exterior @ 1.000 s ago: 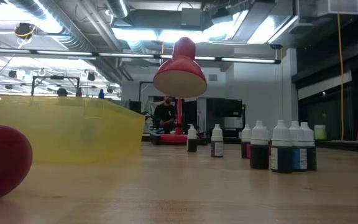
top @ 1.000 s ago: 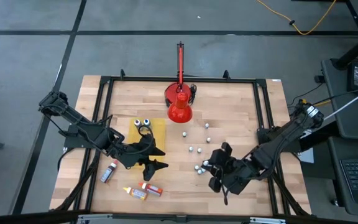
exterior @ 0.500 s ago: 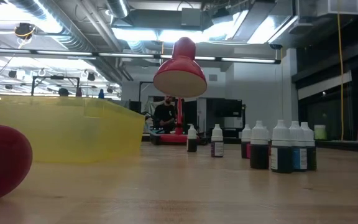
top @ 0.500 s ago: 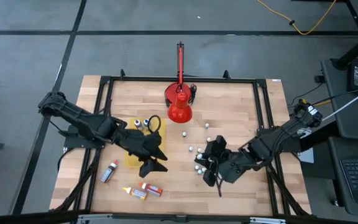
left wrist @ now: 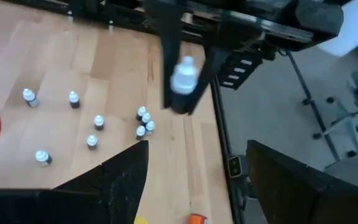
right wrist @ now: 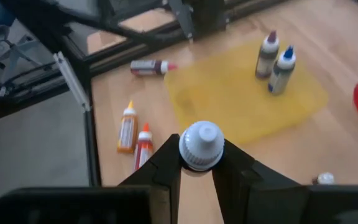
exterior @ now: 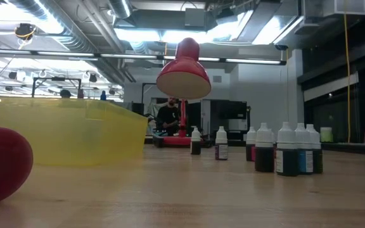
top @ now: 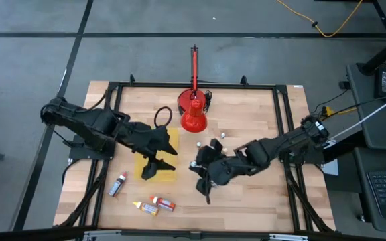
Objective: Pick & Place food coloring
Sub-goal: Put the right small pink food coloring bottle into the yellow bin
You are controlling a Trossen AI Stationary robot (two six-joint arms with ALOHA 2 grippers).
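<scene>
A wooden table (top: pixel 246 201) fills the centre. Left gripper (top: pixel 154 167), fingers spread and empty, sits over the yellow tray (top: pixel 171 142). Right gripper (top: pixel 202 175) (mid-frame) pinches a white-capped food coloring bottle (right wrist: pixel 201 146); three others (top: pixel 154 203) lie lower left.

Left arm came in from the left edge of the overhead shot and stretched toward the middle, left gripper (top: pixel 154 163) sitting left of centre with its fingers (left wrist: pixel 120 180) spread apart and nothing between them. Right arm reached in from the right edge, bent low toward centre, right gripper (top: pixel 203 175) pinched tight on a white-capped bottle (right wrist: pixel 201 147).
</scene>
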